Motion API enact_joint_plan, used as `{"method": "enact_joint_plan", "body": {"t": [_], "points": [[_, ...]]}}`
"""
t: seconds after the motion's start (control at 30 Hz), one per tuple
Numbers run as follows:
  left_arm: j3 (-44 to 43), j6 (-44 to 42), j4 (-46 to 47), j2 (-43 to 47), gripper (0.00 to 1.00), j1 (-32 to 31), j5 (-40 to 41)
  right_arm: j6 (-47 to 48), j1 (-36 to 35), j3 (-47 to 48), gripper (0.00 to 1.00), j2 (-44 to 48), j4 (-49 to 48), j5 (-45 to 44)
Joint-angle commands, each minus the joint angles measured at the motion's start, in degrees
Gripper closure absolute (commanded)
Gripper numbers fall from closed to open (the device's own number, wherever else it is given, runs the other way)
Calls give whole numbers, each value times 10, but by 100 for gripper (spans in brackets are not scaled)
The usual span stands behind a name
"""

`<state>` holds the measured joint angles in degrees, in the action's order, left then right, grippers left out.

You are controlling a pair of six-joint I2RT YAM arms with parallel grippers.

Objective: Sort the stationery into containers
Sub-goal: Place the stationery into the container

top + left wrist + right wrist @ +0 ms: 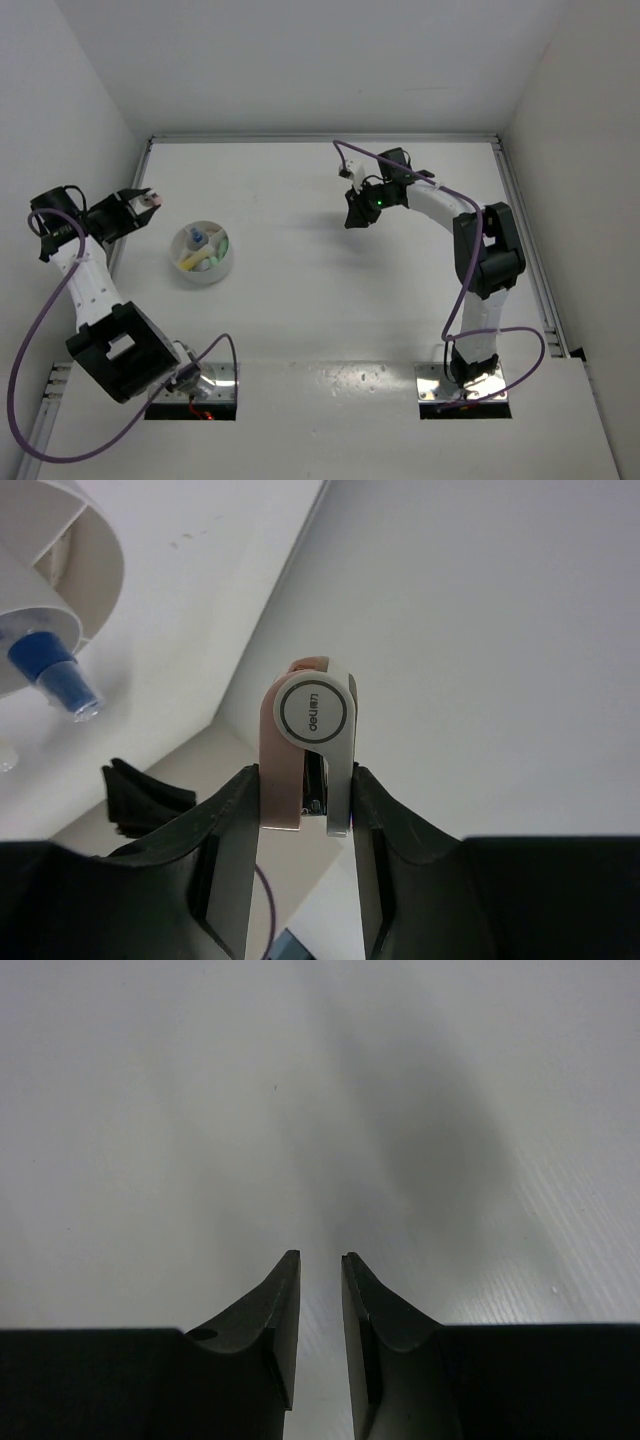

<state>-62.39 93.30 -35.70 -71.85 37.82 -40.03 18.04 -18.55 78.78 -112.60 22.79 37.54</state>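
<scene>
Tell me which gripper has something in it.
The left gripper: a pink-and-white item is clamped in it. The right gripper has nothing between its nearly closed jaws.

Left wrist view, upper left: white bowl (100, 570) and blue-tipped pen (48, 670) cut by frame edge. Pink-and-white item (312, 720), lower end visible between left gripper's fingers. Top view: bowl contents separable, blue, yellow and green items.

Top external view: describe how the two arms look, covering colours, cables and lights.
The left arm and right arm have white links and black joint housings. A purple cable loops along each. A green light glows on the right wrist. The fingers are matte black, tapering to blunt tips.
</scene>
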Motion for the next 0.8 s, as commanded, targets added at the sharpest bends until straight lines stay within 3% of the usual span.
{"method": "enact_joint_plan", "body": {"t": [0.0,0.07,0.1,0.2,0.37,0.77], "points": [[20,42,32,36,100,21,-64,-2,2,0,77,9,-13,14],[53,76,61,59,100,21,-70,-2,2,0,77,9,-13,9],[104,129,133,74,100,21,-70,-2,2,0,77,9,-13,9],[196,230,235,143,100,11,-66,-2,2,0,77,9,-13,9],[285,300,285,223,100,18,-37,-7,2,0,77,4,-19,9],[319,329,286,233,100,34,-21,-18,2,-36,77,9,-35,9]]}}
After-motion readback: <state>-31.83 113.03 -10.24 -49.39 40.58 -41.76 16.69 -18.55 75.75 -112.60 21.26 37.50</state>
